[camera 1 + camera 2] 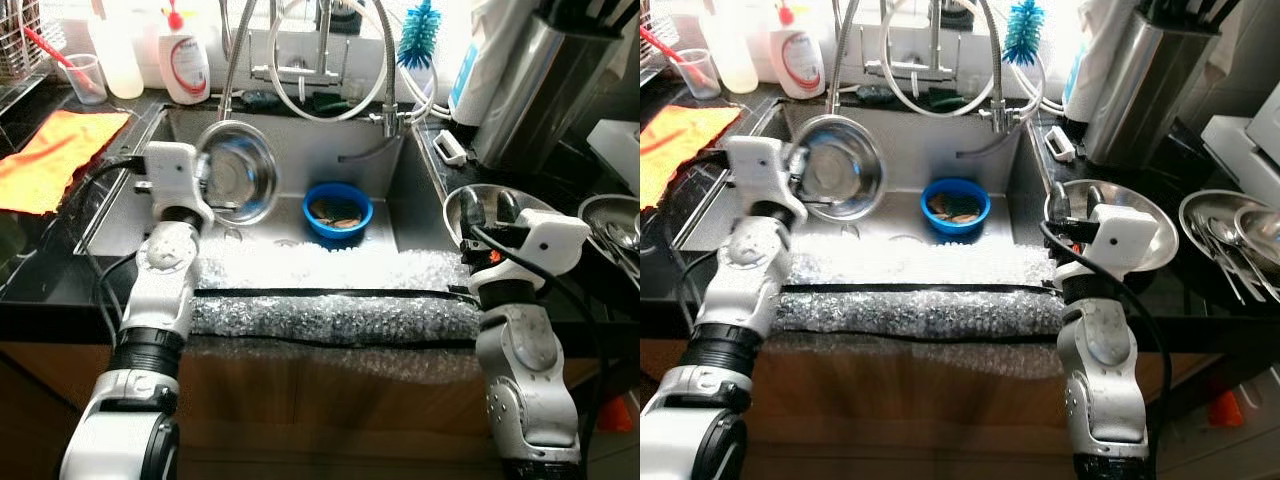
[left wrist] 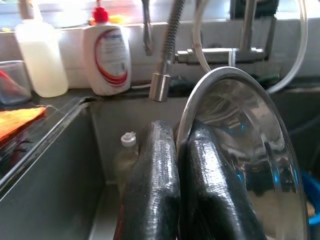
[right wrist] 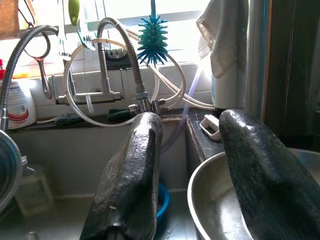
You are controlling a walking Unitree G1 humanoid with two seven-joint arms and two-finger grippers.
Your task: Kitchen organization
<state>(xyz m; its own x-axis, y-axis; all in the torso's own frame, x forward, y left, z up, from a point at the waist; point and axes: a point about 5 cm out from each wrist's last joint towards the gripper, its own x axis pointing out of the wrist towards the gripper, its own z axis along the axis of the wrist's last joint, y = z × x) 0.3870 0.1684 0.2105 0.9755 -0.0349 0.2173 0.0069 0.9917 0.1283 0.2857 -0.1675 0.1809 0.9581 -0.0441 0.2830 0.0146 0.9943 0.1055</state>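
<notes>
Two steel bowls at the sink, one in hand.

Head views: the left gripper (image 1: pixel 215 185) clamps the rim of a steel bowl (image 1: pixel 240 172), tilted above the sink (image 1: pixel 330 150); a blue bowl (image 1: pixel 338 211) sits inside. Left wrist view: fingers (image 2: pixel 152 185) pinch the rim. Right wrist view: the right gripper (image 3: pixel 200 170) is spread over a second steel bowl (image 3: pixel 215 200) on the surface.

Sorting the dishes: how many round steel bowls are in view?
4: one steel bowl clamped in the left gripper over the sink, one at the right gripper, one holding cutlery far right, a smaller one in it. More may be hidden.
</notes>
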